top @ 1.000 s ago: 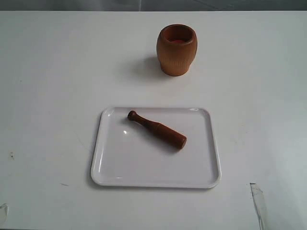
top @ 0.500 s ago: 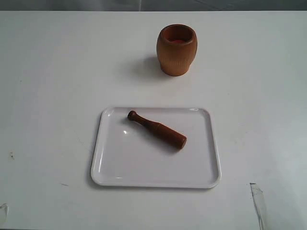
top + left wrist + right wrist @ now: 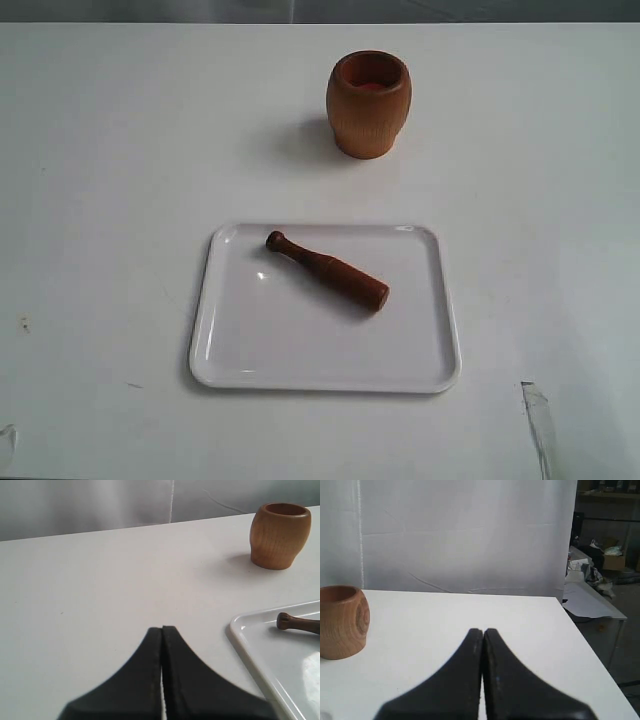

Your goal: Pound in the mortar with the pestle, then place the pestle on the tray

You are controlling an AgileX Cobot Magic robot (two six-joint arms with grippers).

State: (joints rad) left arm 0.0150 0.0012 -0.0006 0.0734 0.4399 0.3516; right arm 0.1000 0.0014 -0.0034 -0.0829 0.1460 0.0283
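The dark reddish-brown pestle (image 3: 328, 270) lies slanted on the white tray (image 3: 230, 360), its knob toward the far left and its thick end toward the right. The light-brown wooden mortar (image 3: 368, 104) stands upright on the table behind the tray, its reddish inside showing. Neither arm appears in the exterior view. In the left wrist view, the left gripper (image 3: 162, 628) is shut and empty over bare table, with the tray (image 3: 250, 650), the pestle's knob (image 3: 286, 621) and the mortar (image 3: 279, 535) off to one side. The right gripper (image 3: 483, 630) is shut and empty, the mortar (image 3: 342, 621) beside it.
The white table (image 3: 120, 200) carries only the tray and mortar. A grey curtain (image 3: 465, 535) hangs behind the table. Past the table's edge, the right wrist view shows another table and boxes (image 3: 600, 580).
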